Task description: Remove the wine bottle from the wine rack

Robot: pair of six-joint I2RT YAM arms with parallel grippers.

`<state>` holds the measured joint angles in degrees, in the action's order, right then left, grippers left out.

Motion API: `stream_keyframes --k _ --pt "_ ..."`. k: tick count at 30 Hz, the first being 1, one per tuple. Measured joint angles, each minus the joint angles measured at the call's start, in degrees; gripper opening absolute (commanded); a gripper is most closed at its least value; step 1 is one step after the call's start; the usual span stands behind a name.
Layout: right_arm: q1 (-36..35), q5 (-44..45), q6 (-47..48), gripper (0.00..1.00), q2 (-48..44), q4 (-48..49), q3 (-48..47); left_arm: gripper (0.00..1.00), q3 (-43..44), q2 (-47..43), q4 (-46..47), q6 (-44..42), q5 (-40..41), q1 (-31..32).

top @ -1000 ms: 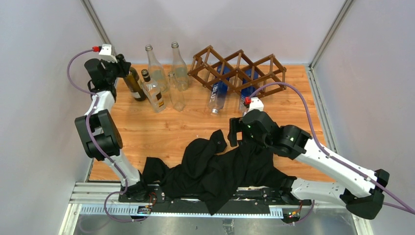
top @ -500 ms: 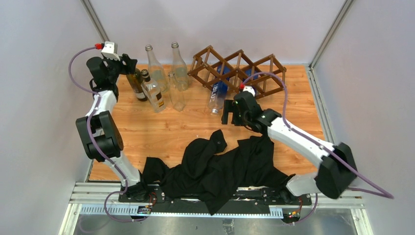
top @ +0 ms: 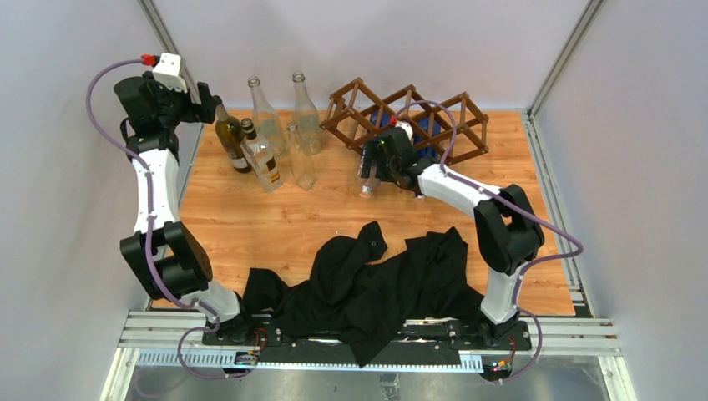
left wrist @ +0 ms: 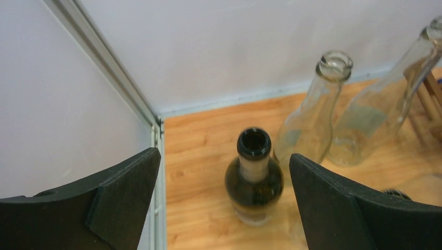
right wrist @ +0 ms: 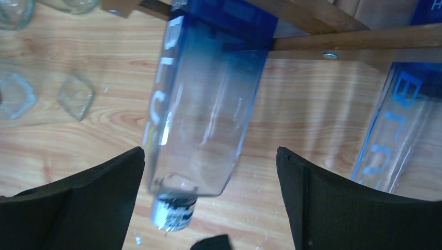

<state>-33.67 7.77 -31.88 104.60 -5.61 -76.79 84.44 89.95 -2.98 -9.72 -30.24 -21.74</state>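
The dark brown wine rack [top: 407, 121] stands at the back of the table. A blue-tinted clear wine bottle [right wrist: 200, 104] slopes out of one cell, its capped neck [top: 365, 189] near the wood. My right gripper [right wrist: 210, 156] is open and straddles the bottle's neck end without touching it; in the top view the right gripper [top: 371, 167] is right at the rack's front. A second blue bottle [right wrist: 396, 130] lies in the neighbouring cell. My left gripper [left wrist: 224, 161] hangs open above an upright dark green bottle [left wrist: 254, 177] at the back left, holding nothing.
Clear empty bottles [top: 267, 125] [top: 305, 113] stand between the dark bottle [top: 228, 142] and the rack, with two smaller ones [top: 260, 159] [top: 300, 160] in front. A crumpled black cloth [top: 367, 284] lies near the arm bases. Enclosure walls close in on the left, back and right.
The left gripper opened, let go of the dark bottle and drew up and back to the left. The right arm reached from over the cloth to the rack and now straddles the blue bottle's neck.
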Motion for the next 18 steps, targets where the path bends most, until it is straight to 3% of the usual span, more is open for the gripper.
stream_keyframes --k 5,13,18 --pt "1.05 -0.81 -0.28 0.98 3.08 2.56 -0.24 1.0 2.86 -3.28 -14.12 -3.96 -0.81 -0.61" --pt "1.07 -1.2 -0.96 0.95 6.25 7.37 -0.72 1.0 0.2 -12.79 -33.81 -10.97 -5.2 -0.68" --pt "1.09 -1.62 -2.43 0.76 7.41 9.9 -0.94 1.0 -1.99 -17.49 -41.31 -14.36 -8.22 -0.7"
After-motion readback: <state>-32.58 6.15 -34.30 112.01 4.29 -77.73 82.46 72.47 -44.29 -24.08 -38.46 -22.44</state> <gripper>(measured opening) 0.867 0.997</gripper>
